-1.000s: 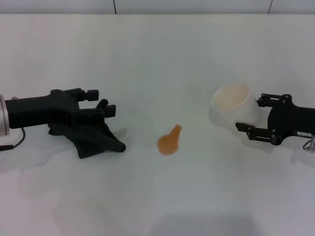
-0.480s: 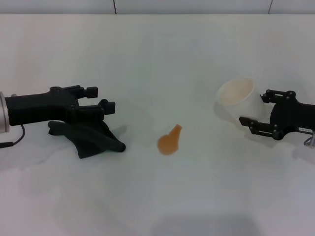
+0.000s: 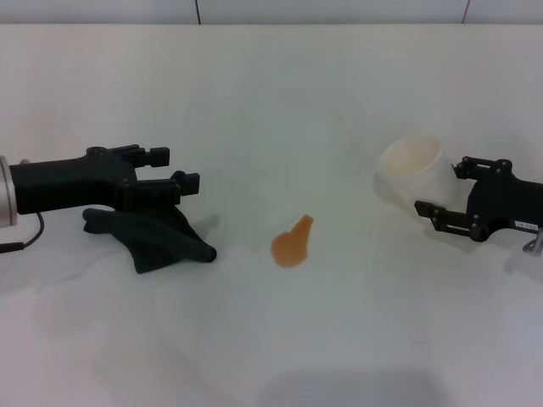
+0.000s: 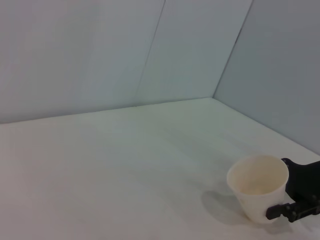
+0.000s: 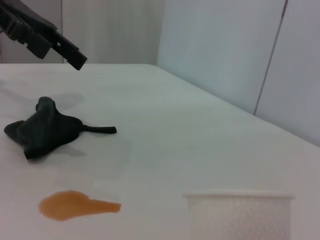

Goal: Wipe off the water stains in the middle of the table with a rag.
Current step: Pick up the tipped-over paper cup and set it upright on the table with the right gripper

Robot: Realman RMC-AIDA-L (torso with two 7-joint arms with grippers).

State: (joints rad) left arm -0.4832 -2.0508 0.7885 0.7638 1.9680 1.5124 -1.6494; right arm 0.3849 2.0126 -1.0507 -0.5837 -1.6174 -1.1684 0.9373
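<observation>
The rag (image 3: 157,242), a black lumpy cloth with a stub, lies on the white table (image 3: 271,102) at the left. It also shows in the right wrist view (image 5: 42,130). My left gripper (image 3: 176,169) hovers open just above the rag, not touching it. The water stain (image 3: 291,244), a small orange blot with a pointed lobe, sits at the table's middle, and shows in the right wrist view (image 5: 75,205). My right gripper (image 3: 441,188) is open at the right, its jaws on either side of a white cup (image 3: 413,170).
The white cup is tilted between my right gripper's jaws, right of the blot, seen too in the left wrist view (image 4: 257,192) and the right wrist view (image 5: 240,215). A grey wall runs along the table's far edge (image 3: 271,24).
The cup stayed tilted, and my right gripper drew back slightly to the right. My left gripper shifted a little above the rag.
</observation>
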